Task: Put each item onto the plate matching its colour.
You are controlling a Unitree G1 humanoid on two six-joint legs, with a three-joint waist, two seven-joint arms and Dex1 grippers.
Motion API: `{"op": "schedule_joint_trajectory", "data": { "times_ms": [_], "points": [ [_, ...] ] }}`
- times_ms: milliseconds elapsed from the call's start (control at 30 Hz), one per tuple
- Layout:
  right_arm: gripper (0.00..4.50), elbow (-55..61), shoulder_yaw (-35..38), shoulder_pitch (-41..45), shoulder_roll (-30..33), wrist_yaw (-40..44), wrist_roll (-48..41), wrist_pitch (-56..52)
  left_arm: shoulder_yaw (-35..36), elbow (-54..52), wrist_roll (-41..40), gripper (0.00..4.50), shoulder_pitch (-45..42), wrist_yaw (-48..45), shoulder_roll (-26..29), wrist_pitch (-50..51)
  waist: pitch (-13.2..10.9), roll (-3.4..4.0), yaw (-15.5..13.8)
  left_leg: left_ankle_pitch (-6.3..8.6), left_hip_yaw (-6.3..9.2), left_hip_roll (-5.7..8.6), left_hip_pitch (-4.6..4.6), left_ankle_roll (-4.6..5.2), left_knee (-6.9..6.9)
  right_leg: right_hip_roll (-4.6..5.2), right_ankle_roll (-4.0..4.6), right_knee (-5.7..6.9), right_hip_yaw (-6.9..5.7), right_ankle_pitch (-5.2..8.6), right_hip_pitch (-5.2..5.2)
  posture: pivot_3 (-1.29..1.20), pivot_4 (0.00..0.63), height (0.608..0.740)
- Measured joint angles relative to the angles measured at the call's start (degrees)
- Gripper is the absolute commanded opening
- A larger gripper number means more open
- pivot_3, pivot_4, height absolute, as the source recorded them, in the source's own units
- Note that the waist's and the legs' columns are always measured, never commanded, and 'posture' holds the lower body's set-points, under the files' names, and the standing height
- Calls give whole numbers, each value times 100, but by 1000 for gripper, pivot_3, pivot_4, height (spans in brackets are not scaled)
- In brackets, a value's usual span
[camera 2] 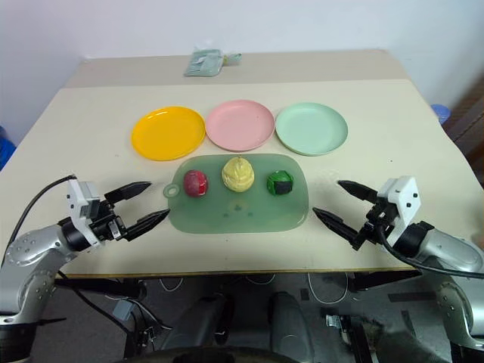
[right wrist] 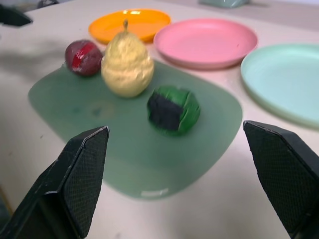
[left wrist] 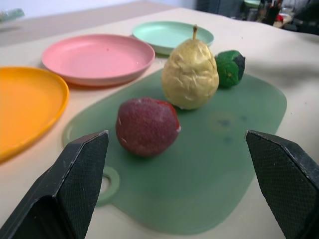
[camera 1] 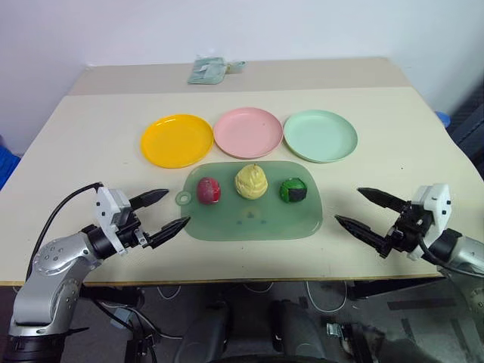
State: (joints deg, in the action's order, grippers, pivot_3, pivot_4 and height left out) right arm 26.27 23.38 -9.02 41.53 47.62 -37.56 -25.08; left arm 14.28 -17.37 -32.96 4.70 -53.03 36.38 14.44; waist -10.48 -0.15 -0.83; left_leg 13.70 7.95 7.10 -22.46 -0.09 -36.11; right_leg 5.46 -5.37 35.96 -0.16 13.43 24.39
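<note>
Items (camera 1: 251,181) untouched; both tools (camera 1: 160,211) wide open.

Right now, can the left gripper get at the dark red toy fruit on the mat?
Probably yes. The left gripper is open beside the mat, aimed at the dark red toy fruit, the nearest item, with nothing between them. The yellow pear stands apart on its far side.

Beige table (camera 1: 91,144), its far section joined along a seam. A translucent green mat (camera 1: 253,223) with rounded corners and a small ring tab at one end lies flat near the front edge. A crumpled pale green packet (camera 1: 208,69) rests at the far edge. Cables (camera 1: 227,291) trail on the floor below.
</note>
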Motion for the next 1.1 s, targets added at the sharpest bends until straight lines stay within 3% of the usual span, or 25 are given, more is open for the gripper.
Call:
{"op": "schedule_joint_trajectory", "data": {
  "times_ms": [500,800,1100],
  "points": [
    [4409,292,-60,246,3,-318,-103,-336,-36,-204,-10,4500,-132,224,48,283,-1,-2,0,0,0,0,-1,0,1,0,0,-2,0,-1,1,0,150,740],
    [4409,293,-137,-41,-22,220,-75,203,-299,-203,15,4500,-344,429,-128,305,-2,-4,-2,0,-1,0,-1,1,0,0,1,-2,-1,-3,0,0,150,740],
    [4409,715,-497,-3,10,451,-68,411,-858,299,630,4500,-1097,1033,-422,529,-4,-7,-4,0,-2,2,-1,1,-2,0,-7,-2,-1,-11,0,0,150,740]
  ]
}}
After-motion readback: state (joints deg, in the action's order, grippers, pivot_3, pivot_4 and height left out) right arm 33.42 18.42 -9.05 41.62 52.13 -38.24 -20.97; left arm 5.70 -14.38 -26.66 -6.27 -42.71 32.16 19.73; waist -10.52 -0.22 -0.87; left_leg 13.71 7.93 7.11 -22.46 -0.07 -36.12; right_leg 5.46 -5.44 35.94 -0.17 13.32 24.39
